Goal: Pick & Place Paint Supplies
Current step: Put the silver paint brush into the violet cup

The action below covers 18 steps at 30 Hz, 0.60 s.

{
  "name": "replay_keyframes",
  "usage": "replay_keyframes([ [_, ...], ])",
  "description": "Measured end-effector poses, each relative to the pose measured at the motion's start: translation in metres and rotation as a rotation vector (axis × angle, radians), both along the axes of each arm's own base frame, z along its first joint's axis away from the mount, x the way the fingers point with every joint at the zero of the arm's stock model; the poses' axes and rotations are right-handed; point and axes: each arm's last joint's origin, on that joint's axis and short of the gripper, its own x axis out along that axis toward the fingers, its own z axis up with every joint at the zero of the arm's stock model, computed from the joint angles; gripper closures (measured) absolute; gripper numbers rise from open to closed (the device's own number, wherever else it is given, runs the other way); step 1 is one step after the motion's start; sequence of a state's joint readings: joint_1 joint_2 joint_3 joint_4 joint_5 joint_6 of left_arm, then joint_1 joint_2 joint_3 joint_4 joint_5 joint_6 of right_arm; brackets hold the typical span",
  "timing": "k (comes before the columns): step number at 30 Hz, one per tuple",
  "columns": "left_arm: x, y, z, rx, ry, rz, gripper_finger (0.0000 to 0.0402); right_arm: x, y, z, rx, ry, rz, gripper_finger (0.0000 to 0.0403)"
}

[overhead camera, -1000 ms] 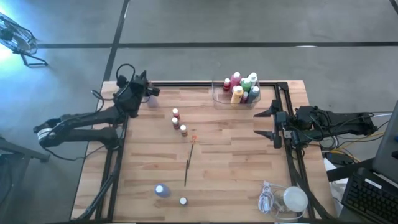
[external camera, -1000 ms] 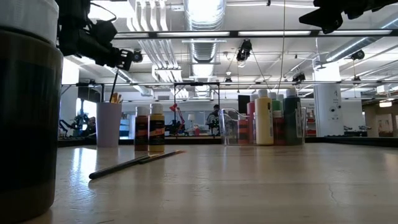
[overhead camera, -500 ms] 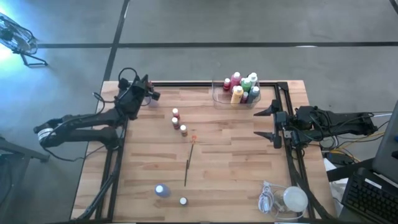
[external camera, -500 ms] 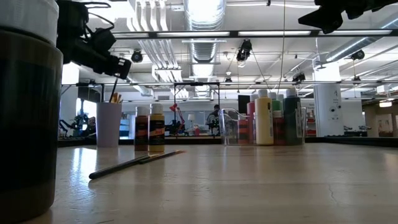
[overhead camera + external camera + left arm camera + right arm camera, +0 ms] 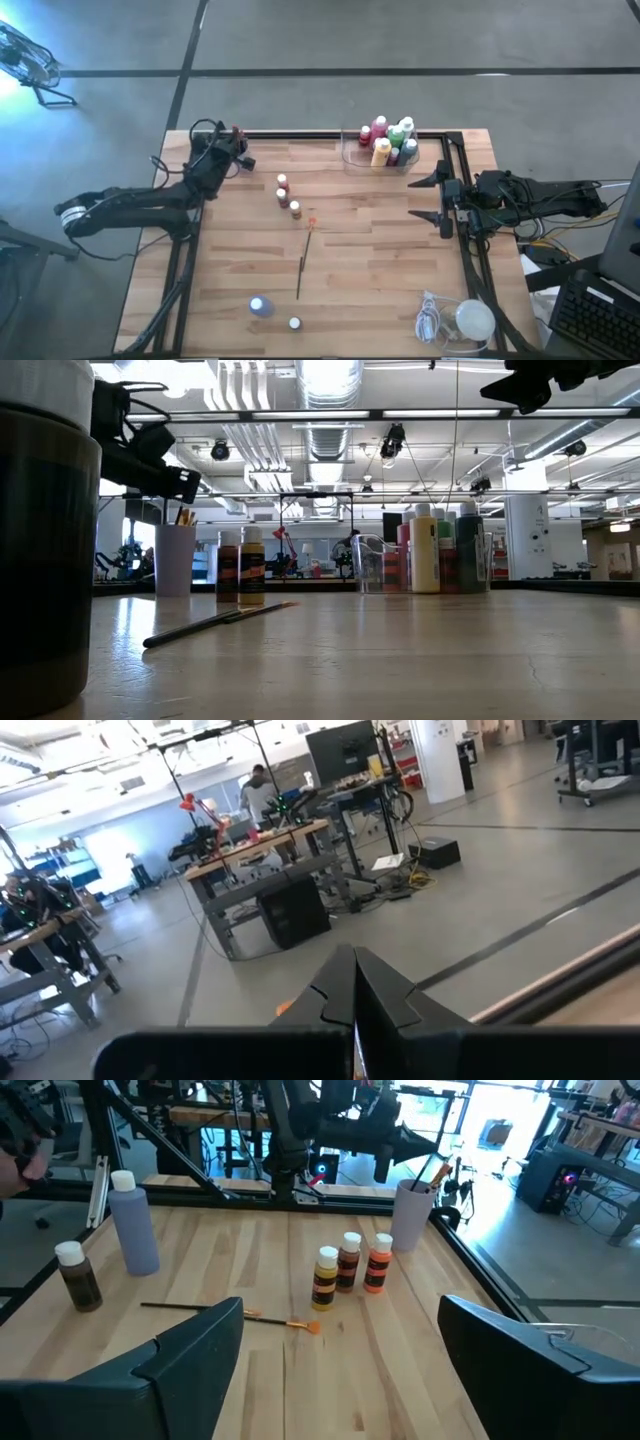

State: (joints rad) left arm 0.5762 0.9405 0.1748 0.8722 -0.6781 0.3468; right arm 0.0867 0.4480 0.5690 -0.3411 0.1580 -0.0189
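My left gripper (image 5: 243, 160) is shut at the table's far left corner, just above the purple cup (image 5: 175, 560) with brush tips sticking out of it. Three small bottles (image 5: 287, 197) stand in a row at mid-table. A thin paintbrush (image 5: 302, 262) lies flat near them. A purple bottle (image 5: 260, 306) and a small brown one (image 5: 294, 323) stand by the near edge. The clear tray (image 5: 352, 152) at the far side holds several bottles. My right gripper (image 5: 440, 199) waits open at the right edge. My left gripper (image 5: 188, 485) is shut just above the cup's brush tips (image 5: 183, 516). I cannot tell whether its fingertips hold or touch one of them. An orange speck (image 5: 285, 1008) shows beside the shut fingers in the left wrist view.
A white round lump with a coiled cord (image 5: 462, 320) lies at the near right corner. A black frame rail (image 5: 340, 134) runs along the table's far edge and both sides. Bare wood lies between the row of bottles and my right gripper.
My left gripper has come down toward the purple cup, staying shut. In the low view it has dropped from well above the brush tips to just over them. The right arm has kept still.
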Motion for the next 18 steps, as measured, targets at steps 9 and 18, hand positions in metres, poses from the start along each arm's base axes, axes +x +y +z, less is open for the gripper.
replay_keyframes([
  [9,-0.004,-0.003,-0.012,-0.032,0.002,-0.010,0.0401,0.000,0.000,0.000,0.000,0.000,0.000,0.0105],
  [18,-0.007,-0.005,-0.022,-0.068,0.005,-0.013,0.0401,0.000,0.000,0.000,0.000,0.000,0.000,0.0130],
])
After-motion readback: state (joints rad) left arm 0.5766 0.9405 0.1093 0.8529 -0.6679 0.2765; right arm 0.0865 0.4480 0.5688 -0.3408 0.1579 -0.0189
